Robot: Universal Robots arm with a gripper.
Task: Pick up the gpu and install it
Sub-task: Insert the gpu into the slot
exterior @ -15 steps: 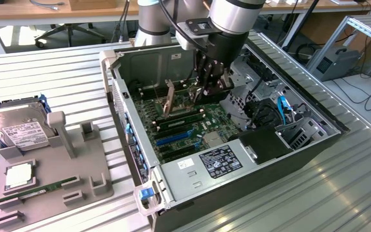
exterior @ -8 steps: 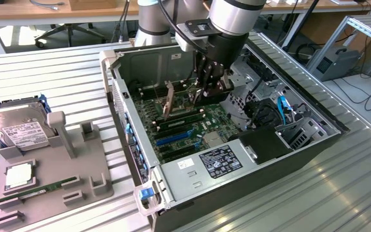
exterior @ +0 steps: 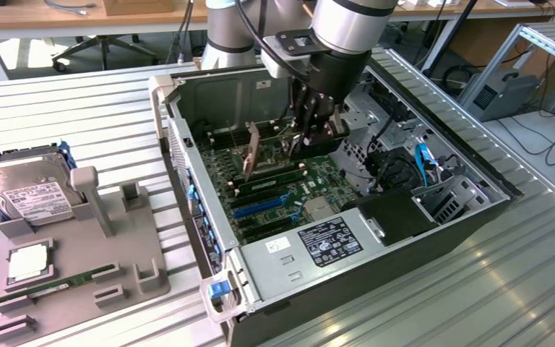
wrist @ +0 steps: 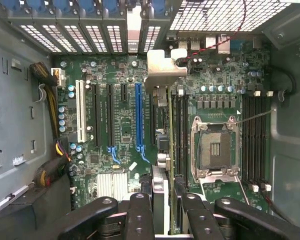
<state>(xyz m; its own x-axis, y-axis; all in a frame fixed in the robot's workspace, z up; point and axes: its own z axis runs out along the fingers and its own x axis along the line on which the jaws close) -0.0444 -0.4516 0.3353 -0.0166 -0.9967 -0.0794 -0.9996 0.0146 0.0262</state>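
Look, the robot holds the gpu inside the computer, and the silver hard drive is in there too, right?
No. The hard drive sits outside, on the grey holder, as the exterior view shows. The gripper does hold the gpu inside the computer.

You have bright, even light on the slatted surface [exterior: 509,289], with glare streaks across it. Inside the case [exterior: 176,108] it's dimmer; the pincer [wrist: 165,202] sits dark, perhaps in its own shadow.

One gpu [wrist: 162,70], one hard drive [exterior: 25,189]
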